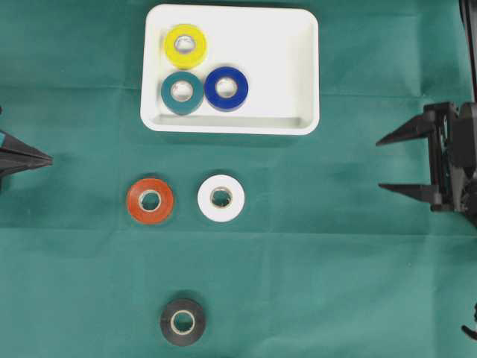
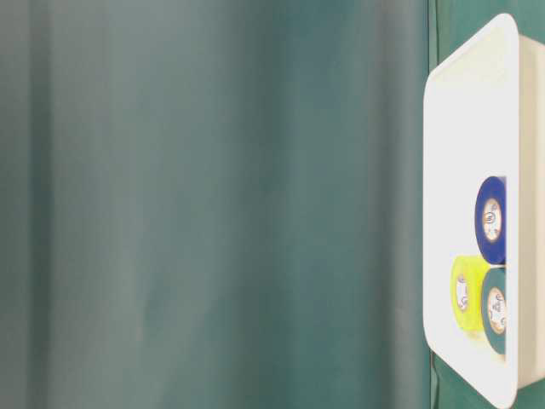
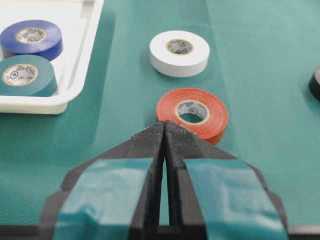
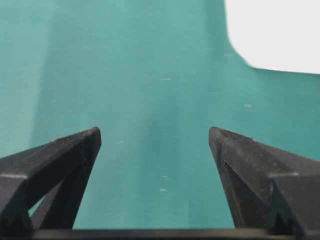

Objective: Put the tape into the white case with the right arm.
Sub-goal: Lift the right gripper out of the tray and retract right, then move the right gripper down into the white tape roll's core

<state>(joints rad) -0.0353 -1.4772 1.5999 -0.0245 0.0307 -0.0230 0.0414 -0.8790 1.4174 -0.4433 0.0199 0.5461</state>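
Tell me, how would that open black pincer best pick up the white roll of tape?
Probably from straight above: the white roll lies flat, hole up, clear of the orange roll. The right pincer, open and empty, could straddle its outer rim, or put one finger in the hole and pinch the wall.

You see only a green cloth spread flat under everything, reaching every edge of the overhead view and lying smooth apart from faint creases.
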